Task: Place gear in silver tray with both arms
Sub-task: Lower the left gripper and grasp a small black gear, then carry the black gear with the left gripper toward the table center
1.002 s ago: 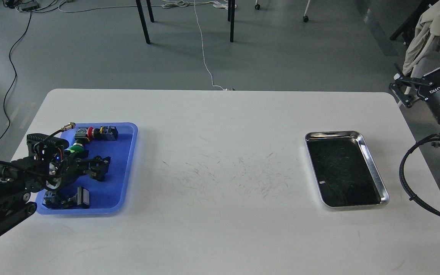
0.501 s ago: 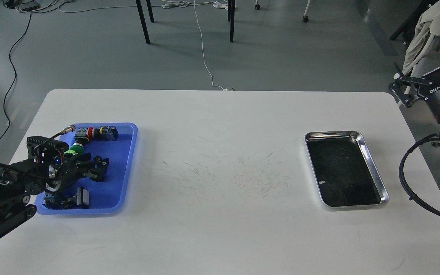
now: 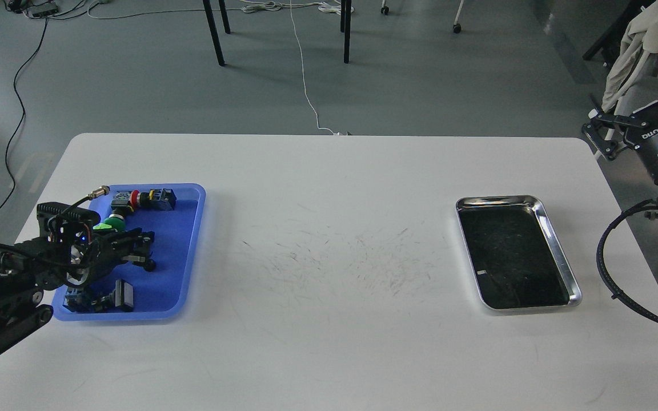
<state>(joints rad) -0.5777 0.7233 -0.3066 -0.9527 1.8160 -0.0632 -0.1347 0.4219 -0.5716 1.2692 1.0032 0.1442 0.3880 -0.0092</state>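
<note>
The left gripper (image 3: 140,251) hangs over the blue tray (image 3: 189,251) — jaws unreadable — right gripper (image 3: 603,134) splayed open beside the tabletop (image 3: 329,257).

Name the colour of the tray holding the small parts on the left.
Blue, seen in the head view: the plastic tray.

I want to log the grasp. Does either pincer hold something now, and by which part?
The right pincer holds nothing. The left pincer is low in the blue tray among the parts; whether it grips one cannot be told.
</note>
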